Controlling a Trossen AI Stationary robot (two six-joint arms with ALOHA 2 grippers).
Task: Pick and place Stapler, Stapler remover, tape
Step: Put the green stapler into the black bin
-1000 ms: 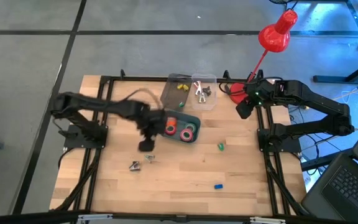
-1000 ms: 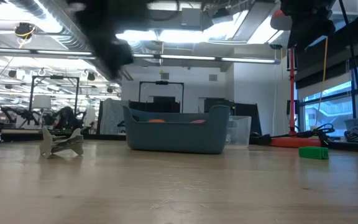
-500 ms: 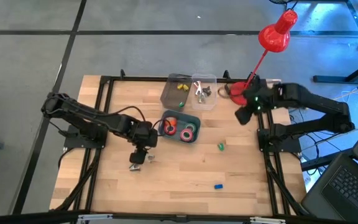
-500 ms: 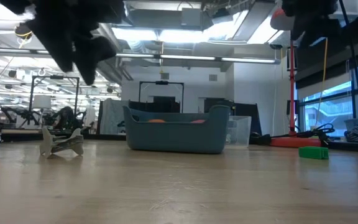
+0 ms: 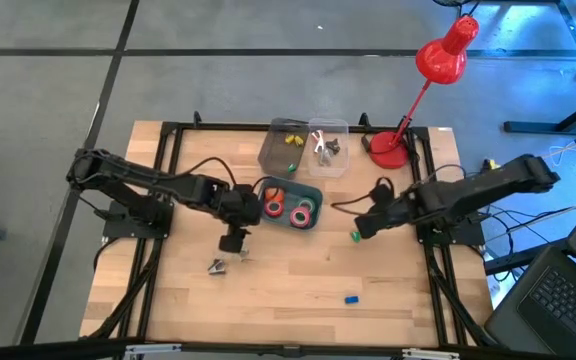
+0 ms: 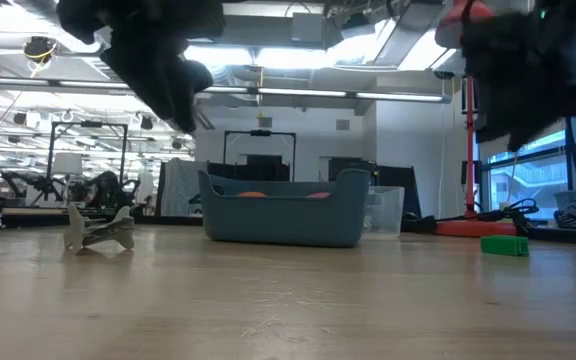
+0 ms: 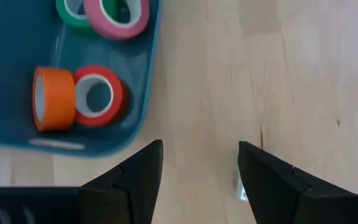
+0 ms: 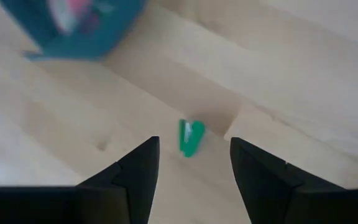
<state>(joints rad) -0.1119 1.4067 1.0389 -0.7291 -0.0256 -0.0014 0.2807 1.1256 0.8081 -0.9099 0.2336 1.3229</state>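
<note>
We note the tape rolls (image 5: pixel 286 207) already sit in the blue bin (image 5: pixel 311 190). Left gripper (image 5: pixel 233 240) hovers just left of the bin, jaws apart, empty. Right gripper (image 5: pixel 364 227) hangs beside the green stapler (image 5: pixel 354 236), jaws apart and empty, apparently lining up a pick.

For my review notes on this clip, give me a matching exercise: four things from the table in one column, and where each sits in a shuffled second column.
Things:
1. orange tape roll
2. green stapler
3. blue block
4. red desk lamp

Places:
A. at the table's far right corner
B. on bare wood, ahead of the right gripper
C. inside the teal bin
D. alone on the wood near the table's front edge

Pairs: 1-C, 2-B, 3-D, 4-A
</note>
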